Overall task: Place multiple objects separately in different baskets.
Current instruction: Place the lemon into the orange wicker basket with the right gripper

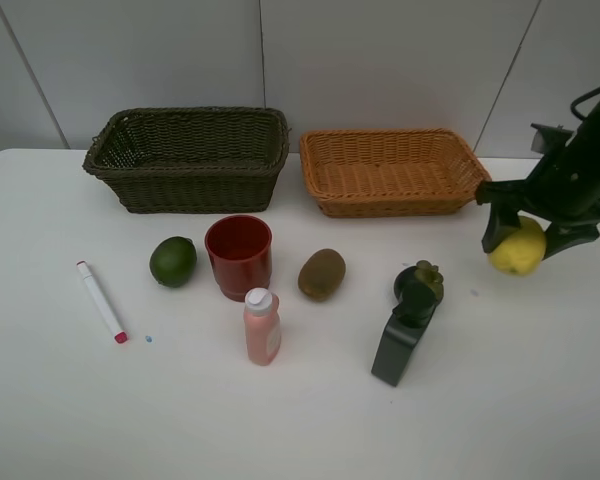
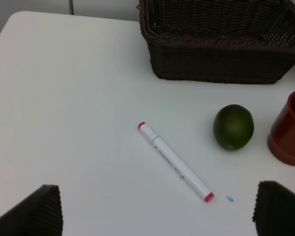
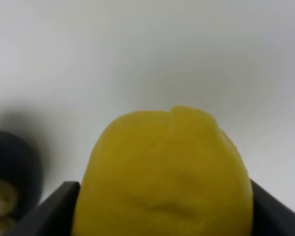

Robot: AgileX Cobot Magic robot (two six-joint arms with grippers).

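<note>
Woven wicker baskets point(image 1: 185, 160), dimpled matt lemon point(image 1: 518, 250), glossy plastic cup point(image 1: 239, 256).

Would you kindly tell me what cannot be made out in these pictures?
Floor of the dark basket: exterior view, hidden by its near wall.
Lower part of the lemon: right wrist view, cut off by the picture's edge.
Print on the marker: left wrist view, too small.

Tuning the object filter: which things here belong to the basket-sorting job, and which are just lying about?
Job: lime, kiwi, lemon, dark round fruit, red cup, pink bottle, black bottle, marker, dark basket, tan basket.
Lying about: blue speck on the table beside the marker.
</note>
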